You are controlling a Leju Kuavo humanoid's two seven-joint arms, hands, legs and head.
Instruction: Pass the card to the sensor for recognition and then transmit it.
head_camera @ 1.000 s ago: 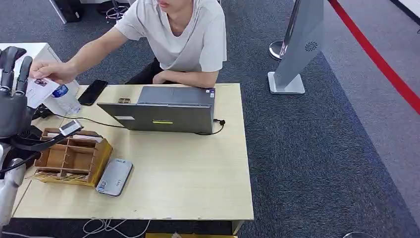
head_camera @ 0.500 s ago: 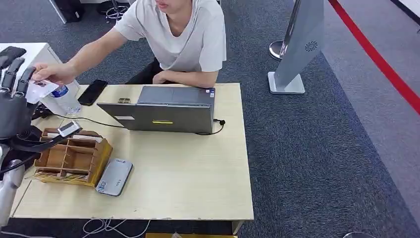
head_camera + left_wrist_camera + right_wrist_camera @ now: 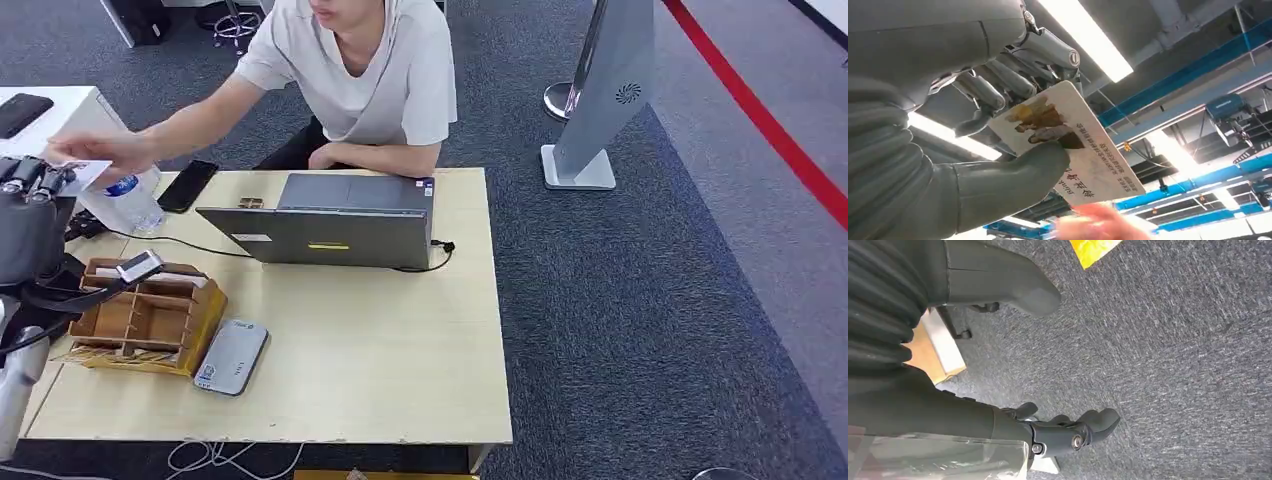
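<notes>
While the card (image 3: 1068,145), judged thin, stiff, light and slick, is pinched by the left hand (image 3: 30,215) at the desk's far left, its free edge is best taken.

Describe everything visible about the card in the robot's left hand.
The card is a thin, white, round-cornered rectangle that looks like plastic, printed with a brown picture and lines of small dark text. The left hand pinches it between thumb and fingers, lifted beside the desk. A person's hand reaches its far end; contact is blurred.
</notes>
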